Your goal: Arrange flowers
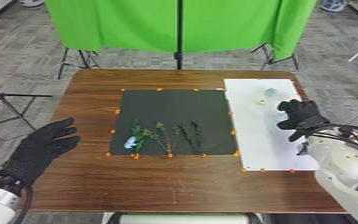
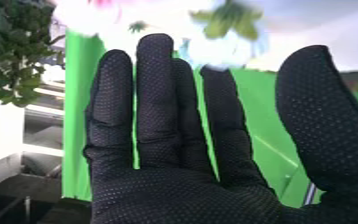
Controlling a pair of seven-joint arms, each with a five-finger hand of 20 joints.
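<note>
Nearest is the brown table (image 1: 167, 185). At its left edge waits the left hand (image 1: 38, 150), fingers relaxed and a little spread, holding nothing.

Right of that hand, on the near part of a dark mat (image 1: 158, 105), lie a blue flower (image 1: 129, 143), then a branching sprig (image 1: 164, 139), then slim leafy stems (image 1: 193, 137). Their long axes run roughly near to far. The left hand is the nearer one to the blue flower.

Along the table's right side is a white board (image 1: 269, 145). The right hand (image 1: 304, 115) is over it, fingers straight and slightly spread, thumb well apart, pinching nothing.

A pale bloom (image 1: 280, 116) lies just left of the right hand, at the fingertips; whether they touch, I cannot tell, nor which way its stem runs. Farther off and to the left are a small yellowish bloom (image 1: 261, 101) and a bluish bloom (image 1: 270, 92). In the right wrist view, a pinkish bloom (image 2: 103, 4) is beyond the fingertips.

The right hand is nearer to these blooms, so it seems the likelier one to work next: it would need to close leftward on one, then probably carry it left to the mat.

Far behind hangs a green cloth (image 1: 122, 25). No brand, label or writing can be made out.
</note>
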